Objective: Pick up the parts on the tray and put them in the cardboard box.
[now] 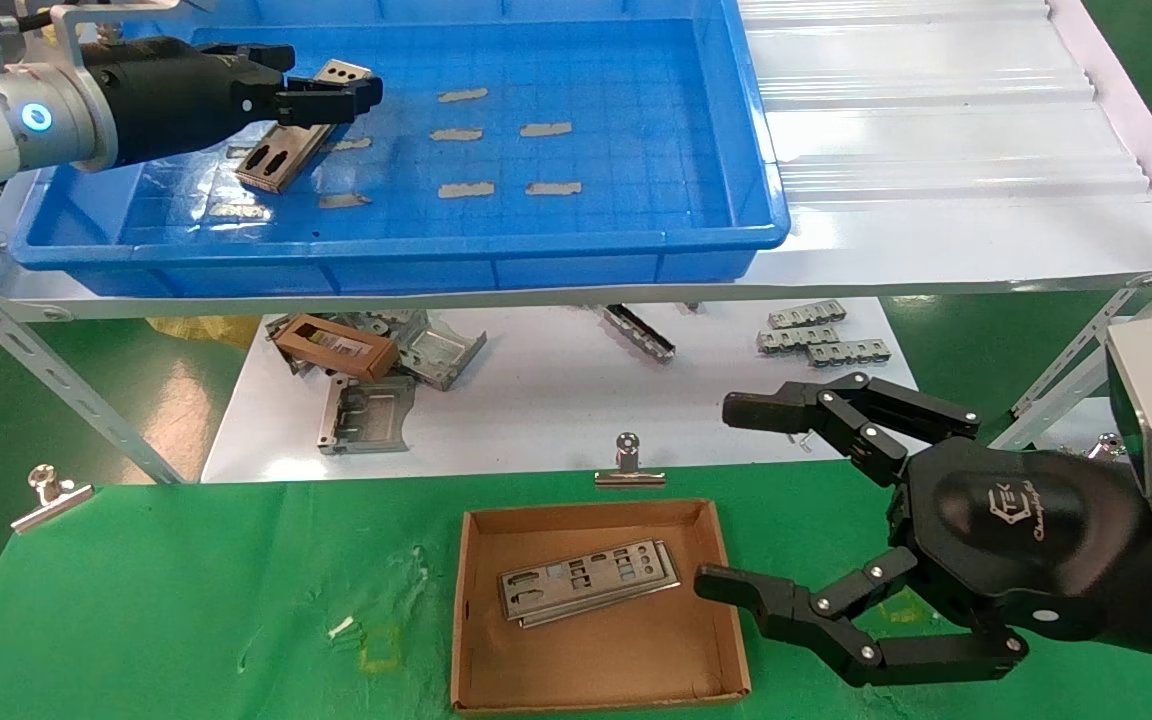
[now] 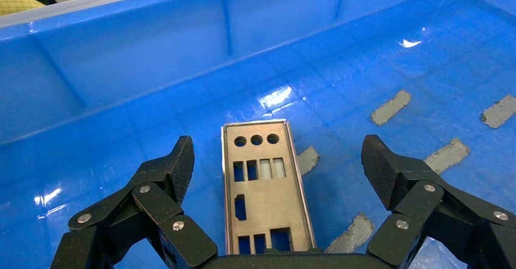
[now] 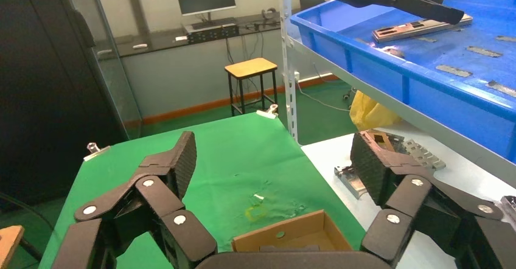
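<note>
Over the blue tray [image 1: 756, 150], the left claw [image 2: 277, 159] gaped wide astride a part [image 2: 264, 190], pending closure; the right claw [image 1: 736, 500] hung open near the cardboard box [image 1: 596, 690].

**Hidden and cut off**

Tray [image 1: 576, 250] far wall lost past the head view's top edge; part [image 2: 266, 190] cut off under the left gripper [image 2: 277, 159] body at its near end; cardboard box [image 3: 292, 237] partly hidden behind the right gripper [image 3: 274, 159]; right arm cropped at the frame edge.
</note>
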